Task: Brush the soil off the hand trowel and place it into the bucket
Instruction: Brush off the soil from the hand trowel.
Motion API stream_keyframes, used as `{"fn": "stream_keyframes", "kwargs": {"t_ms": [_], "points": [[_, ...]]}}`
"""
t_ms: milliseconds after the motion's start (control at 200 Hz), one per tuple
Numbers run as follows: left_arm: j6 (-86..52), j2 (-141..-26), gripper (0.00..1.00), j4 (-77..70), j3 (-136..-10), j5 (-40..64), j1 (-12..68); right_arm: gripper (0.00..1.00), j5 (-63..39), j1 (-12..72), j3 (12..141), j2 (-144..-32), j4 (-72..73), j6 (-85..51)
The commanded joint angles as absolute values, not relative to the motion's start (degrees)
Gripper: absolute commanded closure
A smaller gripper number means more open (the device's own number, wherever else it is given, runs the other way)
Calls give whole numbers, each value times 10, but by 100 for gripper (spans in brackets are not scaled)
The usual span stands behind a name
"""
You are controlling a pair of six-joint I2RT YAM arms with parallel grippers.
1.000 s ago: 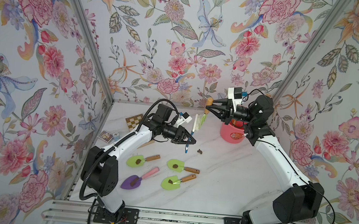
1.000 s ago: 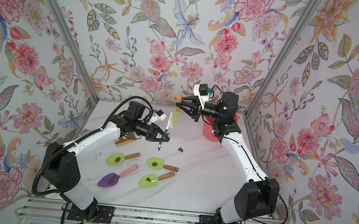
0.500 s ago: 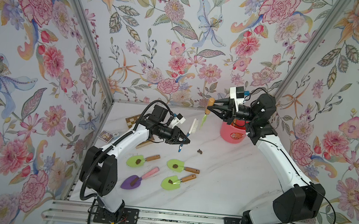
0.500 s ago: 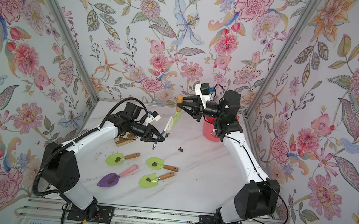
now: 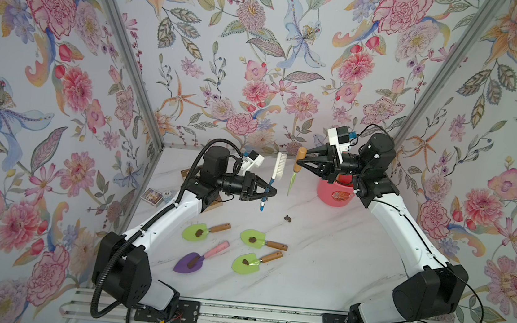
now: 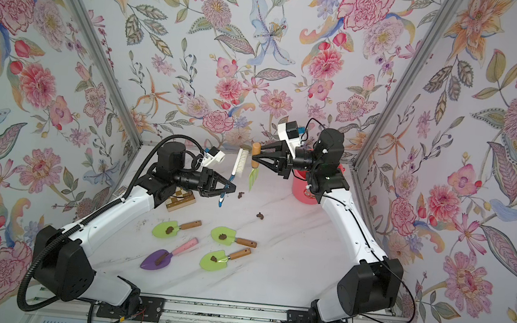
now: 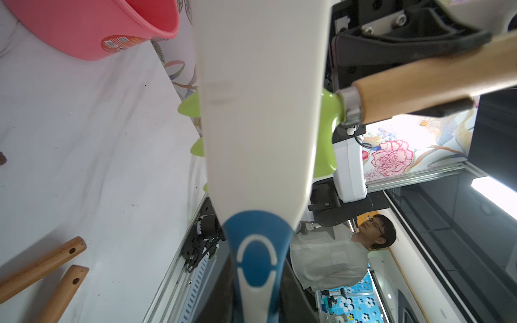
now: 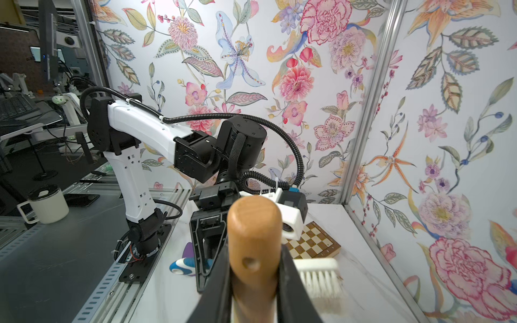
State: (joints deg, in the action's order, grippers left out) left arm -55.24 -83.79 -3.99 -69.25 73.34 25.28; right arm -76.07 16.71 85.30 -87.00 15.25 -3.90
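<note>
My right gripper (image 5: 299,161) (image 8: 254,279) is shut on the wooden handle (image 8: 254,237) of a hand trowel, held up in the air. Its green blade (image 5: 290,183) (image 7: 326,134) hangs down, edge-on in the top left view. My left gripper (image 5: 268,191) (image 7: 257,304) is shut on the blue-and-white handle of a brush. The white brush head (image 5: 279,170) (image 8: 321,282) stands just left of the trowel. The coral-pink bucket (image 5: 335,194) (image 7: 92,30) sits behind my right wrist. A lump of soil (image 5: 288,218) lies on the table below.
Several more trowels with soil on their blades lie near the front: green ones (image 5: 195,232) (image 5: 253,237) (image 5: 245,263) and a purple one (image 5: 191,262). A chessboard box (image 6: 181,198) and a small card box (image 5: 153,197) sit at the back left by the wall.
My left gripper has shifted slightly and risen with the brush, moving the brush head away from the held trowel's blade. The right arm has barely moved.
</note>
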Motion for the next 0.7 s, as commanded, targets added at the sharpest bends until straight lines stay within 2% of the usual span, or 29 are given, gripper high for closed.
{"fn": "stream_keyframes", "kwargs": {"t_ms": [0,205,460,581,696], "points": [[-618,-838,100,-127,-689,753,262,100,-778,174,876,-881,165,-50],[-592,-853,100,-86,-707,760,283,100,-789,180,899,-905,179,-61],[-568,-880,100,-61,-698,765,302,100,-821,181,928,-940,287,-157],[-505,-923,100,10,-716,761,315,100,-826,179,942,-946,308,-174],[-380,-974,100,160,-761,731,327,100,-812,170,949,-945,313,-180]]}}
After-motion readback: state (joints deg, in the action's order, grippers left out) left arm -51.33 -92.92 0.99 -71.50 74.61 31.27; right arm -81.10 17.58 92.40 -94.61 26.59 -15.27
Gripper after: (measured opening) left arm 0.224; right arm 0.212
